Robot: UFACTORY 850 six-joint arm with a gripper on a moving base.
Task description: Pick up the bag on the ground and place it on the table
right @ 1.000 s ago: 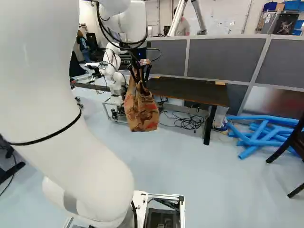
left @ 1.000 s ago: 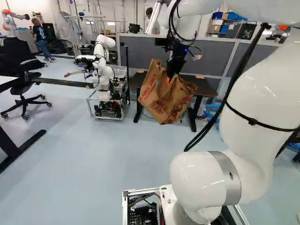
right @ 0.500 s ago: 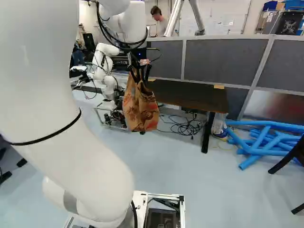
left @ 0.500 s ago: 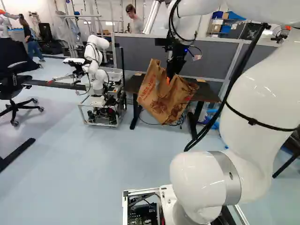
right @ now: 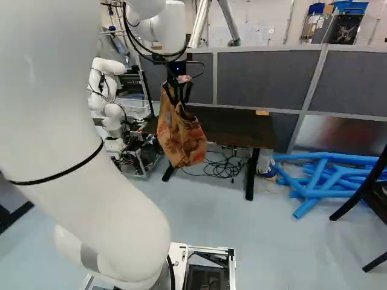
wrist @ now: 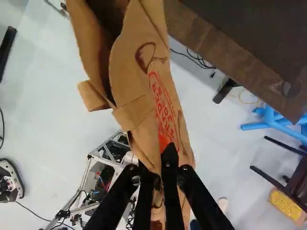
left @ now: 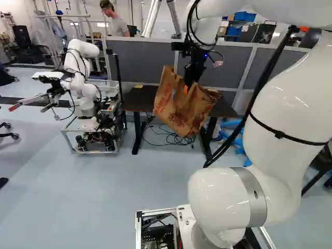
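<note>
The base has moved since half a second ago: in the left base view the table [left: 136, 101] and another robot [left: 83, 70] both sit further left, and the office chair [left: 8, 130] has slid almost out at the left edge. In the right base view the table and the blue tubes [right: 320, 175] have also shifted left, and the table looks nearer. The arm keeps its pose above its own joint. The gripper [left: 189, 83] still carries the brown paper bag [left: 175, 110], which hangs in the air near the table, with bare floor under it in the wrist view. In the right base view the bag's lower end has swung slightly to the right.

In the wrist view the gripper [wrist: 157, 167] has its fingers closed on a gathered part of the bag, with red print showing just ahead of them. Folds of paper cover much of the grip, so the exact pinch point is hard to make out. The bag's far part is cut off by that view's edge, and its inside is dark. From the left base view the bag hides the table's middle; from the right, the arm covers part of the other robot, and the dark chair [right: 378, 196] is cut off.
</note>
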